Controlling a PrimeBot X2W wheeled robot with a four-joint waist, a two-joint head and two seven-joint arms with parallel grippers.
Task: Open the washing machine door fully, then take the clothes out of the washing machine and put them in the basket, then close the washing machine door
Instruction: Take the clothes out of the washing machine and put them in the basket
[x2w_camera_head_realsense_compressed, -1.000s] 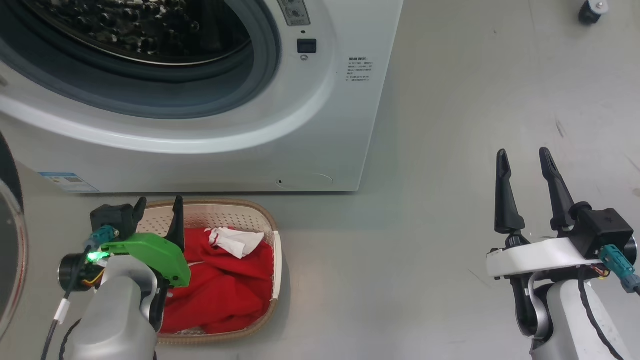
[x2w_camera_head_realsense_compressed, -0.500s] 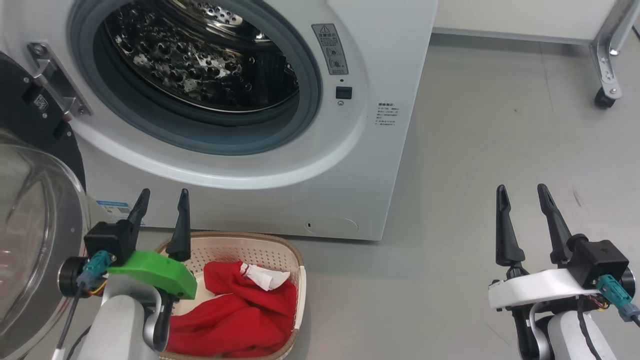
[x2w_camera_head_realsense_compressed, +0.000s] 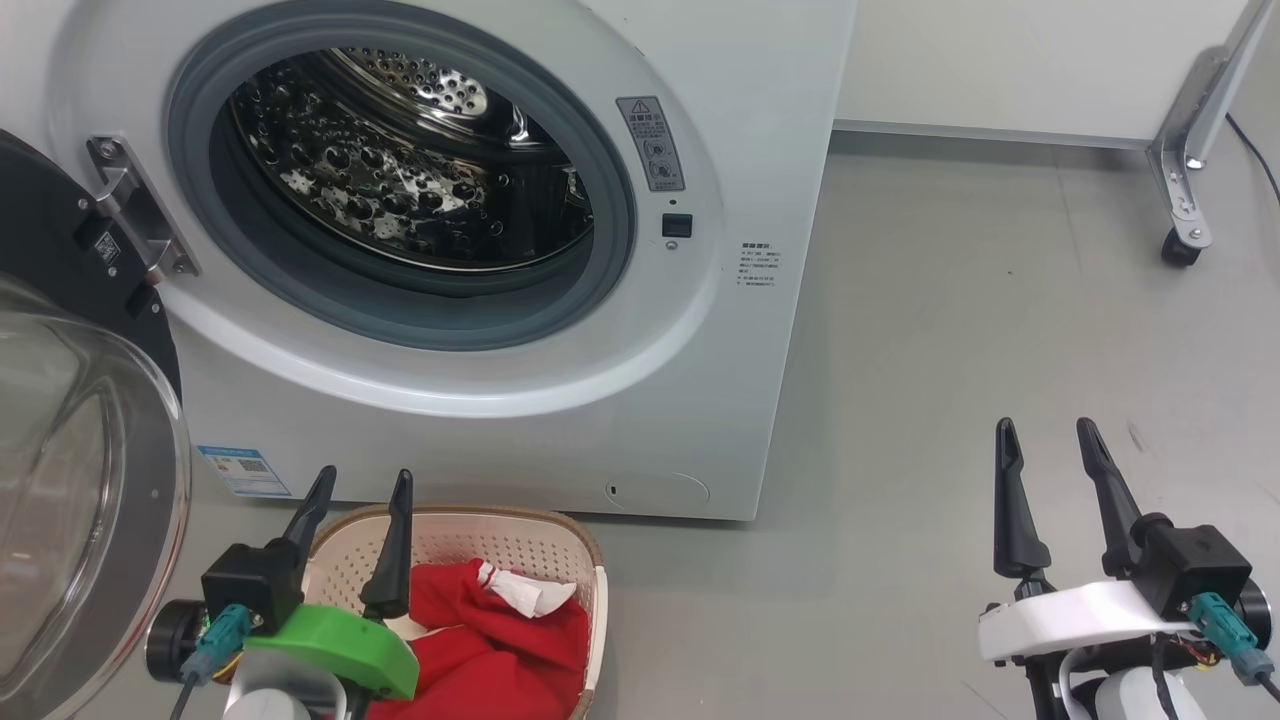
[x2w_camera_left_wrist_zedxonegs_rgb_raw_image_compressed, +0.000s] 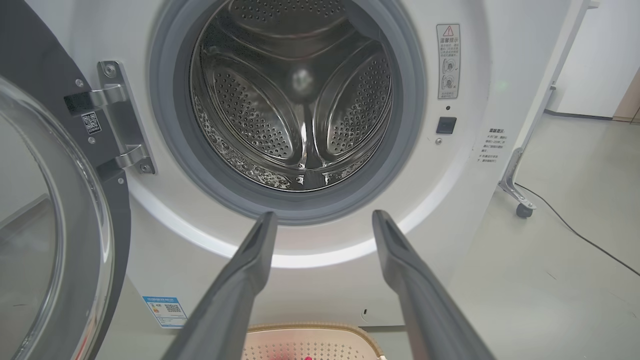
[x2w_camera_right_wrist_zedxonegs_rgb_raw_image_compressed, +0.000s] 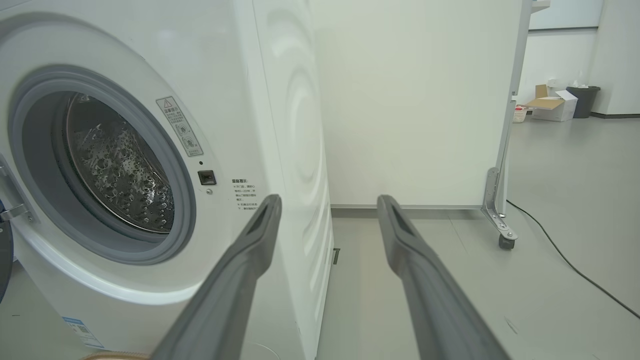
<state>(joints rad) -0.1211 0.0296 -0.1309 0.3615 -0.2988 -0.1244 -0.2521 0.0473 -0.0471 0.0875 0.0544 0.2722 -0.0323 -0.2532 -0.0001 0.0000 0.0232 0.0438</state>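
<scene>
The grey floor (x2w_camera_head_realsense_compressed: 950, 380) lies across the right half of the head view. It is smooth, with a small dark scuff (x2w_camera_head_realsense_compressed: 1136, 436) at the right side. At the upper right a white panel (x2w_camera_head_realsense_compressed: 1000, 60) stands upright. A metal leg (x2w_camera_head_realsense_compressed: 1195, 140) slants down at its right edge and ends in a black caster wheel (x2w_camera_head_realsense_compressed: 1180, 250) on the floor. In the right wrist view a black cable (x2w_camera_right_wrist_zedxonegs_rgb_raw_image_compressed: 570, 259) runs over the floor from near this wheel toward the lower right. Far away at the upper right are an open cardboard box (x2w_camera_right_wrist_zedxonegs_rgb_raw_image_compressed: 550, 106), a black bin (x2w_camera_right_wrist_zedxonegs_rgb_raw_image_compressed: 582, 95) just beside it, and a small pale basket (x2w_camera_right_wrist_zedxonegs_rgb_raw_image_compressed: 520, 114) at its left.
</scene>
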